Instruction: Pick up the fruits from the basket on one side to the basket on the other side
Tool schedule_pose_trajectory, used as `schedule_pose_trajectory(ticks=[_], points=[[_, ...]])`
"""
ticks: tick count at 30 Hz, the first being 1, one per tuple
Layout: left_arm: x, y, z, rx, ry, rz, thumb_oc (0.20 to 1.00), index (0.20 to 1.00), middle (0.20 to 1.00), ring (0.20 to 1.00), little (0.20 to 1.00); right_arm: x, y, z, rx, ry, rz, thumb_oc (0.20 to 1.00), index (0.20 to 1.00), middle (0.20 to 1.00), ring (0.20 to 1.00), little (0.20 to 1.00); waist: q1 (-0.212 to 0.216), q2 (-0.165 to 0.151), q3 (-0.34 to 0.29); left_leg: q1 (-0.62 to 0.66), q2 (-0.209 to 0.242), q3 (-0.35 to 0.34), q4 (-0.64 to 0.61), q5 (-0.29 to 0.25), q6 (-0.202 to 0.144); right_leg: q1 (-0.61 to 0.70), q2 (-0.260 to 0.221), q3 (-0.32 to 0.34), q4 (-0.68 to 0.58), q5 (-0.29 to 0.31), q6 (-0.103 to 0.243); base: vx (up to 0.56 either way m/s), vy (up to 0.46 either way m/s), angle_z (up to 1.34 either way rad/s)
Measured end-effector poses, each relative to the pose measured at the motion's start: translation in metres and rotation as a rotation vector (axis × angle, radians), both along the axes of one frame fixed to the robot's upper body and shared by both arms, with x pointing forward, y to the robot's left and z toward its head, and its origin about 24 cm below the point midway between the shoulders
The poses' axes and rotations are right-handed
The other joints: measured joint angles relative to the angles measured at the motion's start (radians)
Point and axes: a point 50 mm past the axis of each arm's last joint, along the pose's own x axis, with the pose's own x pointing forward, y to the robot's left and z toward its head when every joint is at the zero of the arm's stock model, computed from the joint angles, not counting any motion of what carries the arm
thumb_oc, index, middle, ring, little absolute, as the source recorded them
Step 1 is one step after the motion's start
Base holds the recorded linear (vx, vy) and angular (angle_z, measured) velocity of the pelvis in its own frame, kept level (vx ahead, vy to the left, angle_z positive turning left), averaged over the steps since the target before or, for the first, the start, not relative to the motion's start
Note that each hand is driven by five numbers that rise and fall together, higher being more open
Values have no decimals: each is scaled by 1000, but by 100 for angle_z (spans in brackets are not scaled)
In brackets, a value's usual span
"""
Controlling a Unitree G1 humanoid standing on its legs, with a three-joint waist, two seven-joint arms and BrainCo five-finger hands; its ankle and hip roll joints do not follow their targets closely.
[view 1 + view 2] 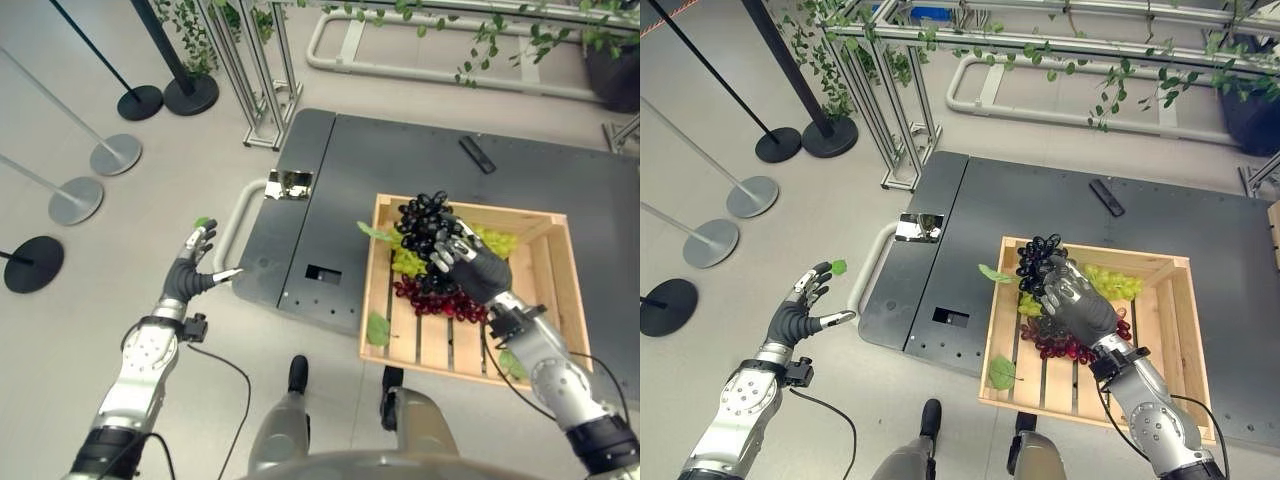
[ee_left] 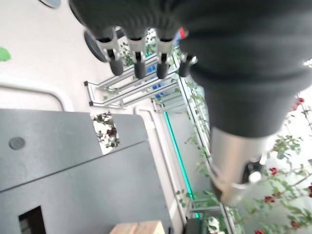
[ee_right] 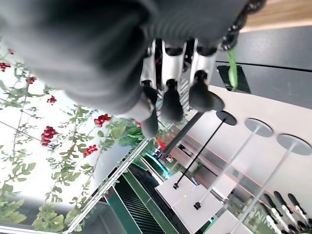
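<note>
Above crate [image 1: 560, 300], right robot hand [image 1: 470, 262] grips grapes [image 1: 422, 222].

Each arm consists of silver-grey cylindrical segments joined by rounded housings with circular end caps; the lowest visible segment is black. A small black module is mounted at each wrist. The left hand [image 1: 186, 275] and right hand [image 1: 1081, 308] each carry a dark ribbed cover over the back of the hand and the wrist. The fingers [image 2: 138, 55] are silver metal with dark, rounded, rubber-like tips and exposed linkages between cover and tip. The thumb is set apart from the finger row and shares the same silver body. A small red mark shows at the edge of the left hand's cover.
</note>
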Motion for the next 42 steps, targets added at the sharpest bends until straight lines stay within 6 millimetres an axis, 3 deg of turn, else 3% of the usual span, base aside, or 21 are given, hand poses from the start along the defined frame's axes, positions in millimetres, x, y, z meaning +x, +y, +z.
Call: schedule_pose_trajectory(ticks=[11, 17, 21, 29, 32, 42], points=[[-10, 5, -8, -89, 62, -43, 1000, 1000, 1000, 1000, 1000, -3, -1, -3, -1, 13, -5, 200, 200, 200, 200, 200, 0, -4, -34, 54, 2, 4, -21, -4, 6, 65, 5, -3, -46, 10, 7, 0, 0, 0], [-9, 5, 13, -104, 92, -243, 1000, 1000, 1000, 1000, 1000, -4, -2, -4, -4, 21, 5, 200, 200, 200, 200, 200, 1, -2, -48, 73, 2, 1, -28, -6, 7, 98, 7, -7, -74, 19, 12, 5, 2, 1], [-5, -13, 14, -39, 236, -474, 1000, 1000, 1000, 1000, 1000, -7, 3, -9, -4, 44, 39, 200, 200, 200, 200, 200, -2, -4, -81, 93, 2, 4, -39, -5, 5, 130, 11, -9, -111, 31, 16, 2, -1, -1], [8, -52, 27, -25, 257, -727, 1000, 1000, 1000, 1000, 1000, -11, 24, -21, 0, 99, 139, 200, 200, 200, 200, 200, -24, -21, -117, 125, 4, 8, -54, -5, 5, 198, 25, -7, -210, 78, 21, 8, -1, -2], [12, -78, 32, -22, 264, -849, 1000, 1000, 1000, 1000, 1000, -8, 37, -20, 4, 95, 191, 200, 200, 200, 200, 200, -25, -29, -123, 140, 4, 10, -59, -6, 6, 225, 31, -4, -250, 99, 21, 11, 10, -4], [13, -123, 32, -55, 253, -1008, 1000, 1000, 1000, 1000, 1000, -6, 58, -17, 45, 73, 251, 200, 200, 200, 200, 200, -31, -44, -144, 144, 0, 37, -60, -7, 4, 249, 41, 13, -320, 142, 16, 14, 9, -6]])
